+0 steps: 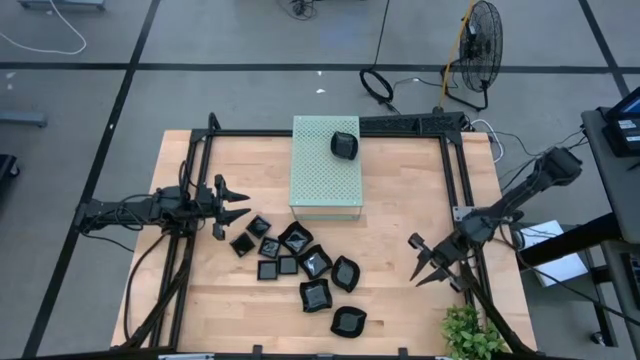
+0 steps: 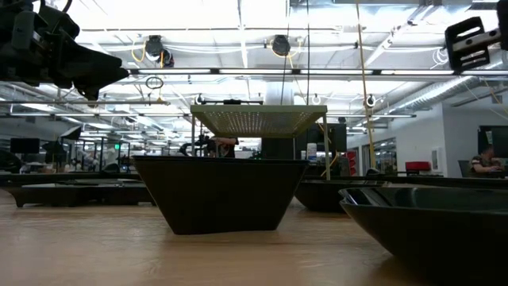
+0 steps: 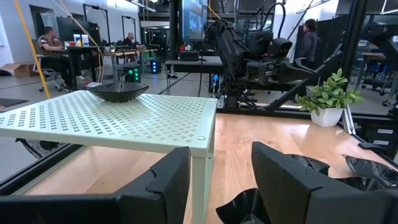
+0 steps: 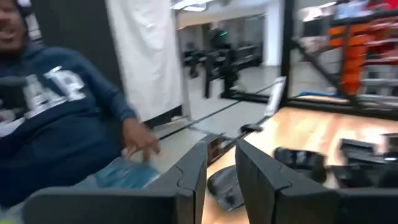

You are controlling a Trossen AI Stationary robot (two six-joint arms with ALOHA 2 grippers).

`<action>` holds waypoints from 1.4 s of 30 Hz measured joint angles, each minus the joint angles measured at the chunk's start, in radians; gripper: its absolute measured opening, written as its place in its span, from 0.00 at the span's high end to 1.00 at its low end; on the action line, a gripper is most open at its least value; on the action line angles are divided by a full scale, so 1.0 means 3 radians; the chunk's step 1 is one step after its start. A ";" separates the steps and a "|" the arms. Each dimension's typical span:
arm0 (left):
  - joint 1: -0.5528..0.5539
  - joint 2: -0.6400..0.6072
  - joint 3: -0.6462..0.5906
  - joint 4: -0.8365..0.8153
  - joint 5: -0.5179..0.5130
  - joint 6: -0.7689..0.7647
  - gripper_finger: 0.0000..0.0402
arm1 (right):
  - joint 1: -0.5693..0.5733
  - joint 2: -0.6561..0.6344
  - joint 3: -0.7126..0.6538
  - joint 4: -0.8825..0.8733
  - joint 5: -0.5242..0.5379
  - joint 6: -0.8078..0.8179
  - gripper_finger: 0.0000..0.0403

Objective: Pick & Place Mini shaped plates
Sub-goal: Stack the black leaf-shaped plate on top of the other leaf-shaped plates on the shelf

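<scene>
Mini shaped plates [image 1: 300, 262] between both arms.

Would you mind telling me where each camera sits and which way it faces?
High: overhead, straight down; both arms, pale green box carrying one plate.
Low: table height, level; a square plate up close.
Left wrist: past the left gripper toward the box, shared with high.
Right wrist: past the right gripper; plates, a person beyond.

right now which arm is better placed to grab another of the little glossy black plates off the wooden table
Left, probably. The open left gripper hovers right beside the cluster of small glossy black plates on the wooden table, its nearest plate just ahead. The partly open right gripper sits farther off by the table's right edge.
</scene>
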 joint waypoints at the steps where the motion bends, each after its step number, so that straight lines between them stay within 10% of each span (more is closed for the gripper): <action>1: -0.0001 0.0000 0.0000 0.0000 0.0000 0.0000 0.56 | 0.0030 0.0071 0.0000 0.0103 0.0136 0.0009 0.82; 13: 0.0000 0.0001 0.0000 -0.0003 0.0001 0.0001 0.56 | 0.0078 0.1359 0.1023 0.0087 0.1407 0.0321 0.73; 24: 0.0000 0.0000 0.0001 0.0000 -0.0001 0.0000 0.56 | -0.0503 0.2505 0.2524 -0.2299 0.1472 0.2291 0.58; 42: -0.0001 0.0000 0.0000 0.0002 0.0000 0.0000 0.56 | -0.0618 0.2665 0.2600 -0.2766 0.1219 0.3239 0.63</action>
